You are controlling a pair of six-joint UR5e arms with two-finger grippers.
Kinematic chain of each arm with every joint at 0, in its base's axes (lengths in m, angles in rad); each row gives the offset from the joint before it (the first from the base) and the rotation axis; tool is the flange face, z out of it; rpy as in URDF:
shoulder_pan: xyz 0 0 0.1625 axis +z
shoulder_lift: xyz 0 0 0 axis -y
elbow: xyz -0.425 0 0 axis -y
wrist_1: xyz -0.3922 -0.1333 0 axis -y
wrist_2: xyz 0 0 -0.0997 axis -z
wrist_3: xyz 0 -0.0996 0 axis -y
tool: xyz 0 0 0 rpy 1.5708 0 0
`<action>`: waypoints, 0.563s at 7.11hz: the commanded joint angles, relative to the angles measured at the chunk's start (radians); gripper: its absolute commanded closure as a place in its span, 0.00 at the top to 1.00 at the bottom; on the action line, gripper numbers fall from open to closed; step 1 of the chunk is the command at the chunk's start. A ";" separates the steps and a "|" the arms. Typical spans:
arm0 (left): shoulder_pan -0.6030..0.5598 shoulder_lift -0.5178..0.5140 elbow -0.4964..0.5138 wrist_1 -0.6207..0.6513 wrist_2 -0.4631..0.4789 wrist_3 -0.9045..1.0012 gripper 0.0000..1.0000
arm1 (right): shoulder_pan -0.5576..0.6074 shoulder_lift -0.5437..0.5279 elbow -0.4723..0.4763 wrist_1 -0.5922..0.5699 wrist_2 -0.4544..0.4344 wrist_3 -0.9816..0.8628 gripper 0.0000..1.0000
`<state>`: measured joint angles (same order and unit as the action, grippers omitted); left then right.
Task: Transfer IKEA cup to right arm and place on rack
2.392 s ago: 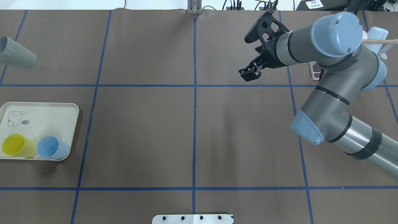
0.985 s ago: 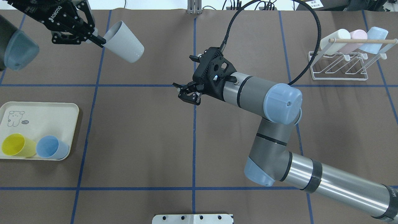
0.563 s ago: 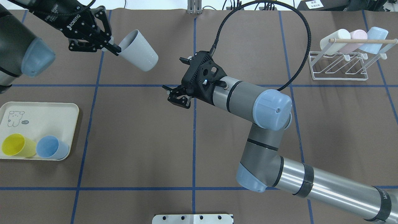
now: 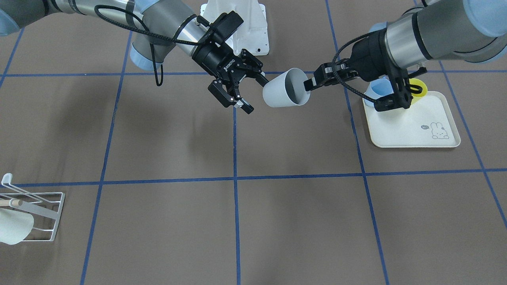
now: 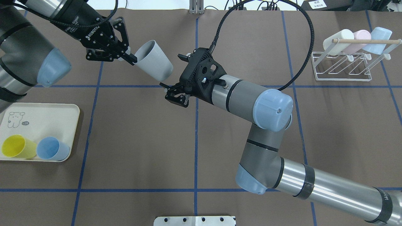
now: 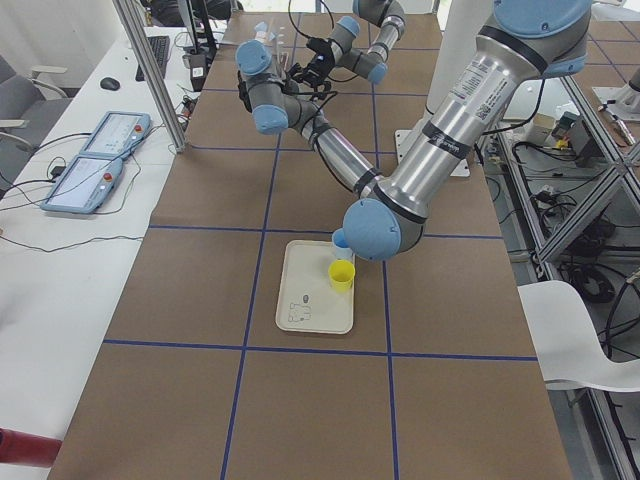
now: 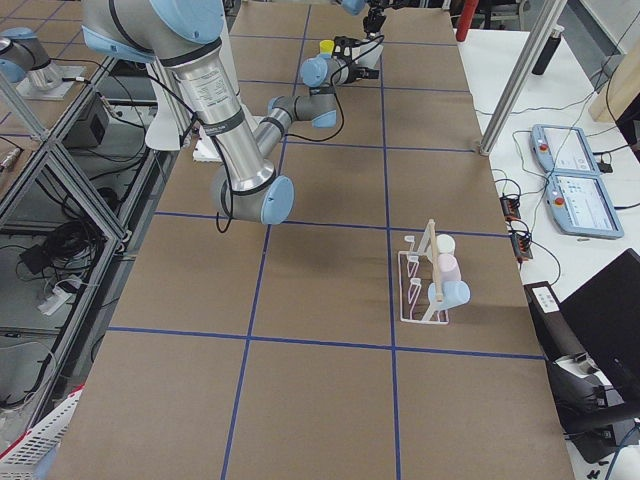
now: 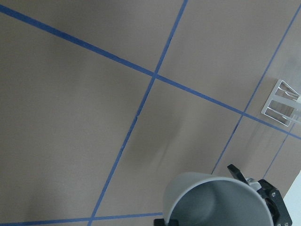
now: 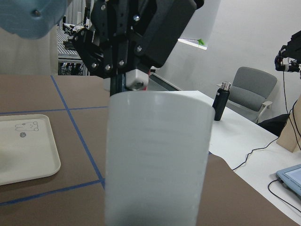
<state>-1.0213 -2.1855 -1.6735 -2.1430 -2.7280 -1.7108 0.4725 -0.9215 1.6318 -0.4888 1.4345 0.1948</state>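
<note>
Brown table [image 5: 141,141] with blue grid lines; right arm [image 5: 251,103] extends to the table's centre line; white wire rack [image 5: 342,67] stands well apart, at the far right corner; pale grey IKEA cup [image 5: 154,59] hangs tilted in the air over the table, its rim pinched by the left claw [image 5: 133,59]; right claw [image 5: 171,93], fingers spread wide, sits just beside the cup's base without gripping it.
</note>
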 commanded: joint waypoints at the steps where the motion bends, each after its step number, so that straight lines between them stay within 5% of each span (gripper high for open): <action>1: 0.016 -0.010 0.000 0.000 0.017 -0.001 0.00 | -0.002 0.001 0.002 -0.001 0.000 0.000 0.99; 4: 0.024 -0.010 -0.003 0.000 0.019 -0.001 0.00 | -0.005 0.001 0.003 -0.001 0.000 0.000 0.99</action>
<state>-1.0012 -2.1949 -1.6759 -2.1430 -2.7095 -1.7119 0.4690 -0.9205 1.6341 -0.4893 1.4343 0.1948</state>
